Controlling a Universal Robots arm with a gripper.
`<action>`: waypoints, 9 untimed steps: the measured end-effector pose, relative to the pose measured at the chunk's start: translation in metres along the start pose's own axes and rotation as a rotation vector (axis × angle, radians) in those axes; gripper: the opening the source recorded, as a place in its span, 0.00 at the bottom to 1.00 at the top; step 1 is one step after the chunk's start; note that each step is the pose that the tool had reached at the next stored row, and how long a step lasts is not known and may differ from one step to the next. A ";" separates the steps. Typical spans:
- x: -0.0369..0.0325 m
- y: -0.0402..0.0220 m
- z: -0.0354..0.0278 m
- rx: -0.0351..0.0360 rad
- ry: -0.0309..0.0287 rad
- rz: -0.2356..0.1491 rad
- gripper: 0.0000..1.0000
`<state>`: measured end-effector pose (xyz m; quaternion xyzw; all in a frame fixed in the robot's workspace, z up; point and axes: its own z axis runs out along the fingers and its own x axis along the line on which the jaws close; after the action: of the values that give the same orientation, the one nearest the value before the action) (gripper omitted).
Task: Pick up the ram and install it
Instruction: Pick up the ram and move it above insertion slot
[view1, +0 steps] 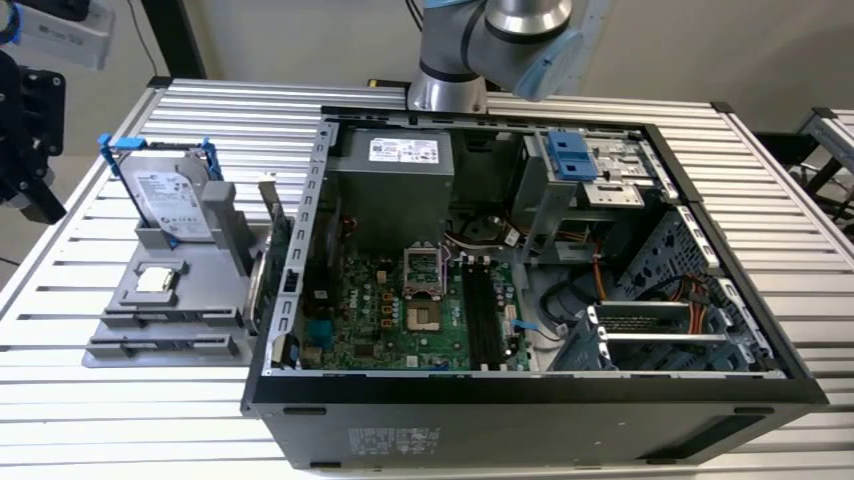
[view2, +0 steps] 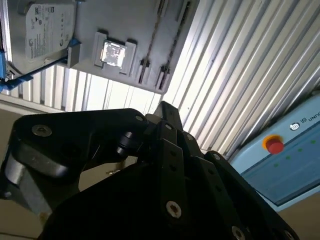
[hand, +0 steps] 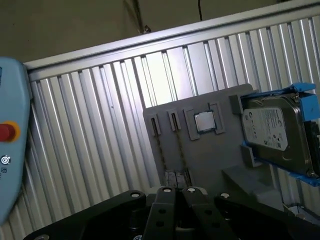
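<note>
The ram (hand: 180, 150) stands edge-on in a slot of the grey holder (hand: 220, 150), showing as a thin dark strip just beside the square chip (hand: 205, 121). In the second wrist view it is the strip (view2: 155, 30) nearest that chip (view2: 112, 52). A second strip like it runs parallel in the next slot.

The gripper (hand: 177, 191) hangs well apart from the holder with its black fingers brought together on nothing. In the second wrist view its tip (view2: 165, 112) points toward the holder's edge.

On the far side of the chip from the ram, a silver hard drive (hand: 272, 132) in blue rails stands upright.

In the exterior view the holder (view1: 127, 350) sits on the slatted desk (view1: 120, 420) at the exterior view's left of the open computer case (view1: 534, 400). A card with a metal bracket (view1: 271, 215) stands on edge between them, close against the case wall. Inside the case lie the green motherboard (view1: 374, 320) and its long dark memory slots (view1: 487, 320), with cables and a drive cage to the exterior view's right.

The arm (view1: 514, 40) rises behind the case. A light-blue box with a red button (hand: 7, 132) shows in both wrist views.
</note>
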<state>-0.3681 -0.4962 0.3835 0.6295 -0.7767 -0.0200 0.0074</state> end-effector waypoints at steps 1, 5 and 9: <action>0.0000 0.0000 0.0000 0.0015 0.0008 -0.018 0.00; -0.0004 0.0001 0.0002 0.0121 0.0004 -0.069 0.00; -0.0006 0.0001 0.0011 0.0163 -0.0091 -0.112 0.00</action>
<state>-0.3681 -0.4956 0.3824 0.6718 -0.7405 -0.0169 -0.0024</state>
